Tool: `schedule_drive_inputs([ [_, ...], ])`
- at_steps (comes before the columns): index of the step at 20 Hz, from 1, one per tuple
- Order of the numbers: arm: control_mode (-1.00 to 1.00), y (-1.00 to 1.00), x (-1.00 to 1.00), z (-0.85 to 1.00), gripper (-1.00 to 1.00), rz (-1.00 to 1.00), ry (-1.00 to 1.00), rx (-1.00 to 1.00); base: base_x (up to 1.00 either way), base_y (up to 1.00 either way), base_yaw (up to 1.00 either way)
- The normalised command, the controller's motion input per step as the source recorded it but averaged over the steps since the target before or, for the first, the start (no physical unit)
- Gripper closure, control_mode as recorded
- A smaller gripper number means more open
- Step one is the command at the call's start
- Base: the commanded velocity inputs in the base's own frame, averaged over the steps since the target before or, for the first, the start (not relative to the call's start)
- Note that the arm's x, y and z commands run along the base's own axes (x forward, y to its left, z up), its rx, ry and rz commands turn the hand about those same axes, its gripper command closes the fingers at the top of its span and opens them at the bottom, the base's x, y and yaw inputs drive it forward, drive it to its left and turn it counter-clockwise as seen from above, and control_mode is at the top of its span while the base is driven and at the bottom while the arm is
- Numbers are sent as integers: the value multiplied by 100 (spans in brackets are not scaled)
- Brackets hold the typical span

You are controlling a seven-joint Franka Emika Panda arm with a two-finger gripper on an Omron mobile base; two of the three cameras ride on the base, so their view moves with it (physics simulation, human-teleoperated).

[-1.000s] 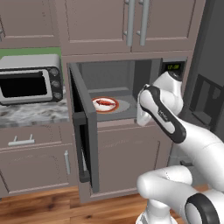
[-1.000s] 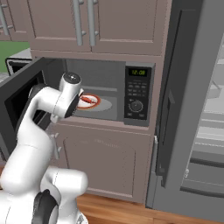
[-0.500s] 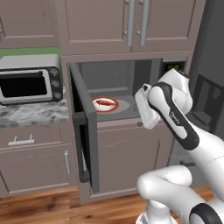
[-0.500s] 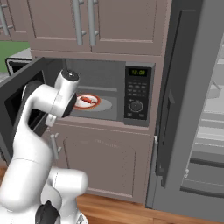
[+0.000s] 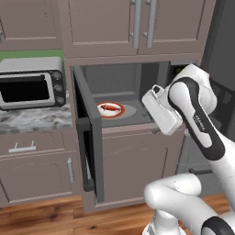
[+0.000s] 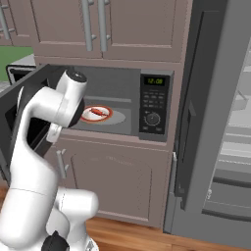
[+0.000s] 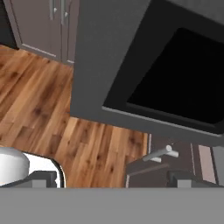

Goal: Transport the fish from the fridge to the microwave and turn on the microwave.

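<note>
Item: black built-in microwave [image 6: 147,105], door [image 5: 89,137] swung open.
Contents: white red-rimmed plate [image 5: 110,110] on the turntable, carrying the slim red-orange fish [image 6: 97,112].
Item: end effector [image 7: 113,177], jaws spread wide, holding nothing; hand view faces the door's dark window.
Step judged in hand: closing the door. Push the outer face near its free edge, sweeping steadily until flush, then press start.
Adjacent: tall dark-grey fridge [image 6: 215,122], door open.

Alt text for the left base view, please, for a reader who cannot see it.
The fish lies on a plate inside the open microwave, its door swung out left. The white arm's hand hangs before the opening; a silver toaster oven sits on the left counter.
</note>
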Motion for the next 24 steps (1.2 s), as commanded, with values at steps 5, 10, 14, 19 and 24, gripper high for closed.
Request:
schedule_drive_inputs([
  [5, -100, 2, -68, 6, -100, 1, -16, 3, 0, 0, 0],
  [10, -100, 0, -72, 6, -100, -3, -23, 12, 0, 0, 0],
  [14, -100, 0, -60, 11, -100, 0, -7, 16, 0, 0, 0],
  [19, -100, 4, -51, 21, -100, 3, 0, 14, 0, 0, 0],
  [24, -100, 11, -44, 21, -100, 12, 0, 9, 0, 0, 0],
])
